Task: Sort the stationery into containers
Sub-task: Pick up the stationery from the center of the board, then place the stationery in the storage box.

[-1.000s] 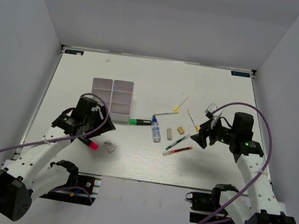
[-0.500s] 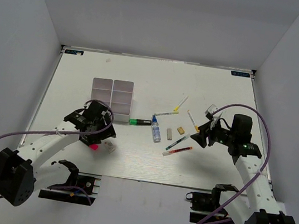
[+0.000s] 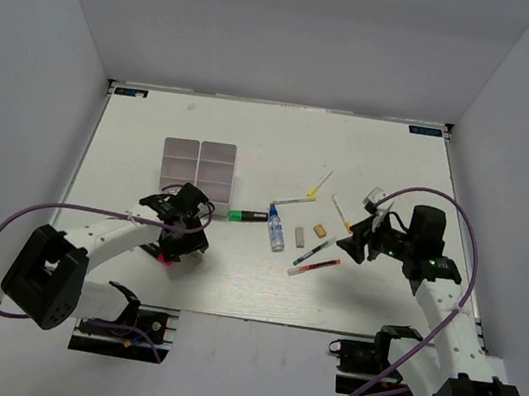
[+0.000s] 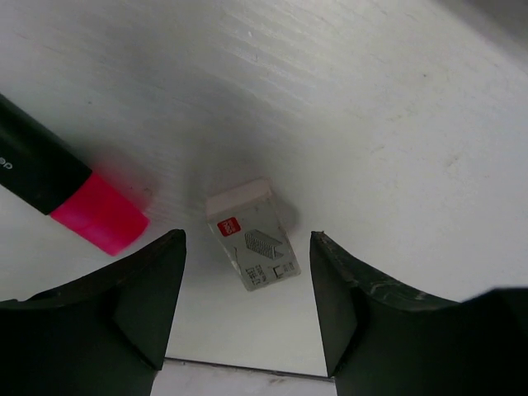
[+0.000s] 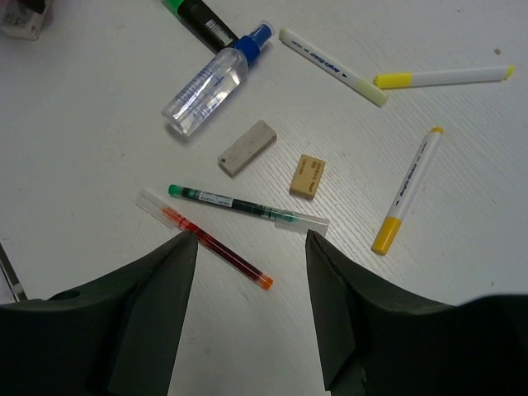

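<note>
My left fingers (image 4: pixel 124 305) stand apart over the table (image 4: pixel 371 124), the small sleeved eraser (image 4: pixel 252 235) lying between them and the marker (image 4: pixel 49 177) with its pink cap just beside it. I judge the eraser light, slightly rubbery and low-lying, best pinched across its long sides close to the table. My right fingers (image 5: pixel 140 305), also apart, hang above the red pen (image 5: pixel 214 247), which looks thin, stiff and apt to roll, so mid-barrel suits it; the tray (image 3: pixel 182 151) sits beyond, well apart.
</note>
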`<state>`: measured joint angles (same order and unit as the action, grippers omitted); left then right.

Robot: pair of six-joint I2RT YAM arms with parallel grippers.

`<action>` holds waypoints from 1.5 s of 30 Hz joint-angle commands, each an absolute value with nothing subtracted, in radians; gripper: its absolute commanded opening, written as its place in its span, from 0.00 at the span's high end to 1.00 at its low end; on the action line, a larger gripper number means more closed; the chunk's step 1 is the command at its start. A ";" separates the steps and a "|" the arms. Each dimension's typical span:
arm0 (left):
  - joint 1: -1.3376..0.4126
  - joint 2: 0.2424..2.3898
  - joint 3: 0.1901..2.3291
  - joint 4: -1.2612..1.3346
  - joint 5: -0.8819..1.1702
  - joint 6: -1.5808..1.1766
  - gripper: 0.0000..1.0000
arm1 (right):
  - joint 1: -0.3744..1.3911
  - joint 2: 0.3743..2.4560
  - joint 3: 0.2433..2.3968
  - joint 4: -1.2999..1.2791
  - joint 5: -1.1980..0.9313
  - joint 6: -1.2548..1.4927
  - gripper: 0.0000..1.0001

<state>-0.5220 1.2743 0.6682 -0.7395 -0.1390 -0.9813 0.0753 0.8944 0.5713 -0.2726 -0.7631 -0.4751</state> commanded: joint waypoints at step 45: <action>-0.529 1.388 1.138 -0.301 -0.598 -0.792 0.91 | 0.057 0.867 0.555 -0.209 -0.847 -0.485 0.49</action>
<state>-0.5499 1.4200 1.0740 -0.3756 -0.4889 -0.7666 0.0601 0.8661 0.5434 -0.2565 -0.8261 -0.4969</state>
